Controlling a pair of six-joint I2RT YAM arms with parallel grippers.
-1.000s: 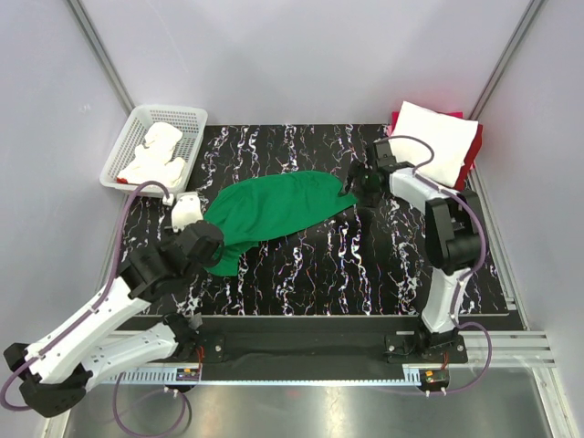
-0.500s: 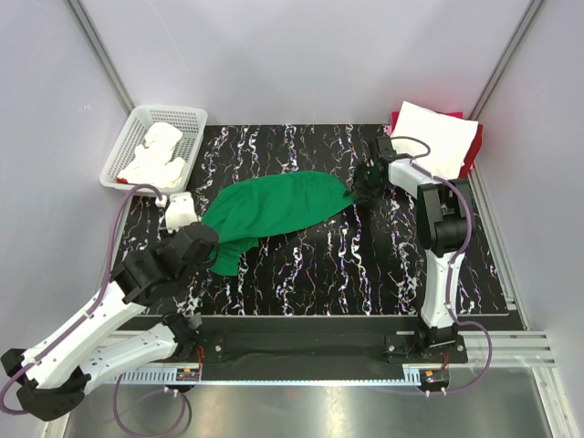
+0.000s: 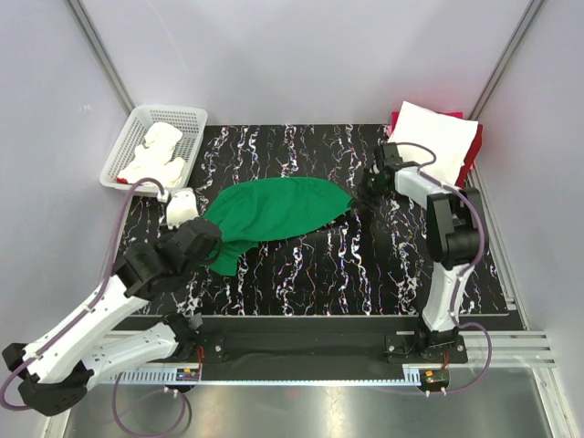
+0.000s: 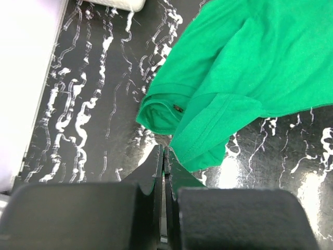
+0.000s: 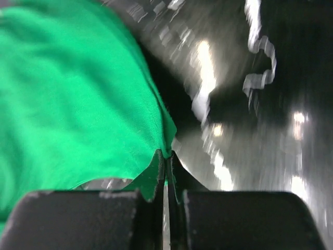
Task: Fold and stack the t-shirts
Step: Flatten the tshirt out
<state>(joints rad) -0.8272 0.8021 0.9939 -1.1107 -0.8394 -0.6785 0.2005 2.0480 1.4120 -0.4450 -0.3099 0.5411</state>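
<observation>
I see the black marbled counter (image 3: 365, 265) carrying a green t-shirt (image 3: 274, 208) mid-frame, a mesh basket (image 3: 187, 123) upper left, and a white t-shirt (image 3: 438, 141) atop a red t-shirt (image 3: 474, 149) upper right.

Bare tabletop (image 3: 365, 274) along the near side, green t-shirt (image 3: 274, 208) spread mid-left, basket (image 3: 169, 109) filling far-left corner, folded shirts (image 3: 436, 137) far-right.

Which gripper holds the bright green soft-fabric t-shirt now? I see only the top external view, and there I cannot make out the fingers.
Observer: Right wrist view: the right gripper is shut on the edge of the bright green soft-fabric t-shirt.
Operator: And the left one?
Observer: Left wrist view: the left gripper is shut too, pinching a hemmed fold of the shirt.
Operator: Is the fabric flat there?
Observer: No, a rolled opening with a small dark mark lies just beyond that gripper.
</observation>
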